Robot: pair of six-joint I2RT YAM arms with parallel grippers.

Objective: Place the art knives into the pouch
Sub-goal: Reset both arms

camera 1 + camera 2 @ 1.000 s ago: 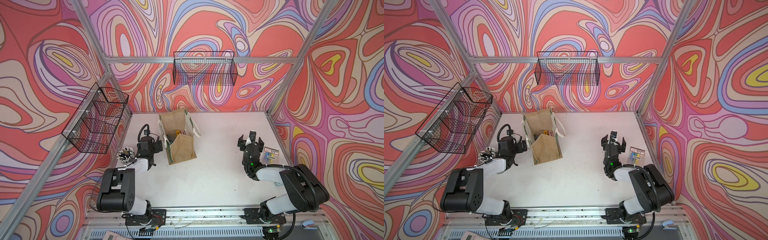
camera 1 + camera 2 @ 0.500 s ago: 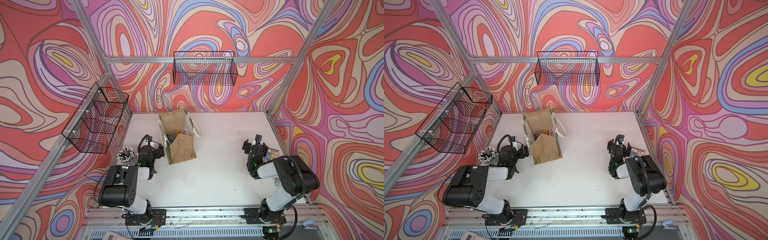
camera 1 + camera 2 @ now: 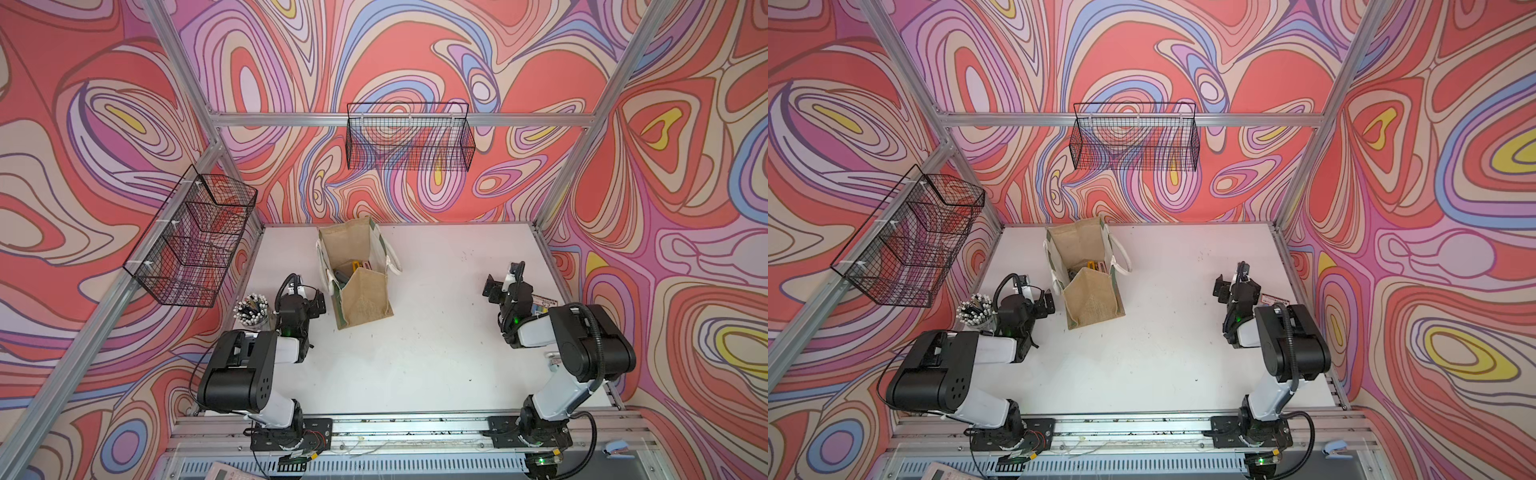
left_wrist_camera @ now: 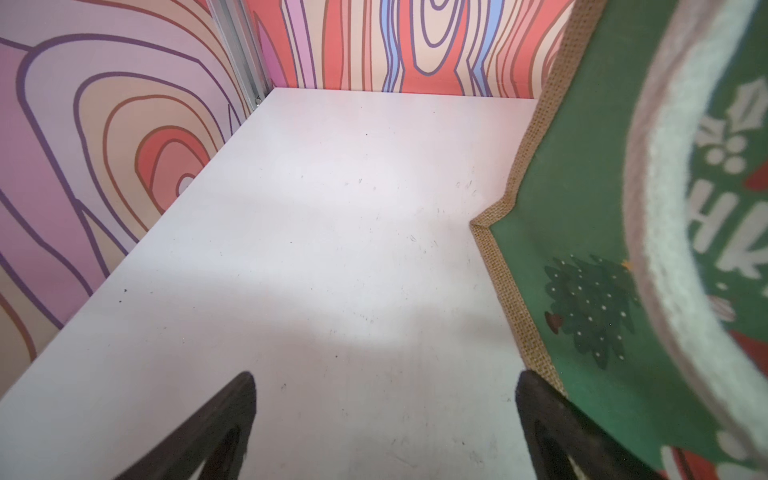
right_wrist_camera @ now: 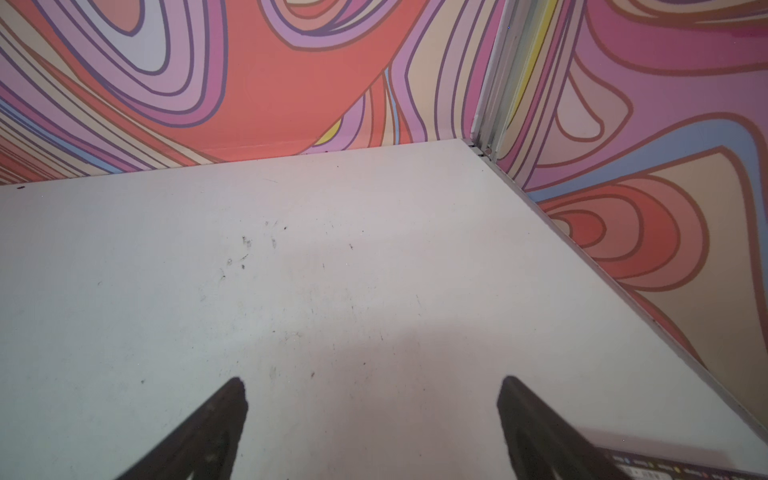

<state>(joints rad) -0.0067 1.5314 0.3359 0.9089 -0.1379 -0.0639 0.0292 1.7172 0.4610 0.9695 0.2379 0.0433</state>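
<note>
The pouch (image 3: 362, 286) (image 3: 1092, 297), a tan jute tote, stands open on the white table (image 3: 436, 332), left of centre. Its green printed panel (image 4: 590, 291) fills one side of the left wrist view. Small items lie inside it, among them a yellow one (image 3: 356, 265), but I cannot pick out the art knife. My left gripper (image 3: 309, 293) (image 3: 1038, 293) (image 4: 384, 382) is open and empty, just left of the pouch, with one fingertip (image 4: 534, 390) by its jute edge. My right gripper (image 3: 505, 280) (image 3: 1231, 280) (image 5: 374, 384) is open and empty, low over bare table at the right.
A cup of pens (image 3: 253, 309) (image 3: 976, 309) stands left of the left gripper. A printed card (image 3: 542, 303) (image 5: 665, 469) lies by the right gripper near the table's right edge. Black wire baskets hang on the back wall (image 3: 409, 141) and the left wall (image 3: 191, 241).
Both arms have shifted a little over the table. The left gripper moved a little nearer the front and the right gripper came down lower. Both stayed open; the pouch has not moved.
</note>
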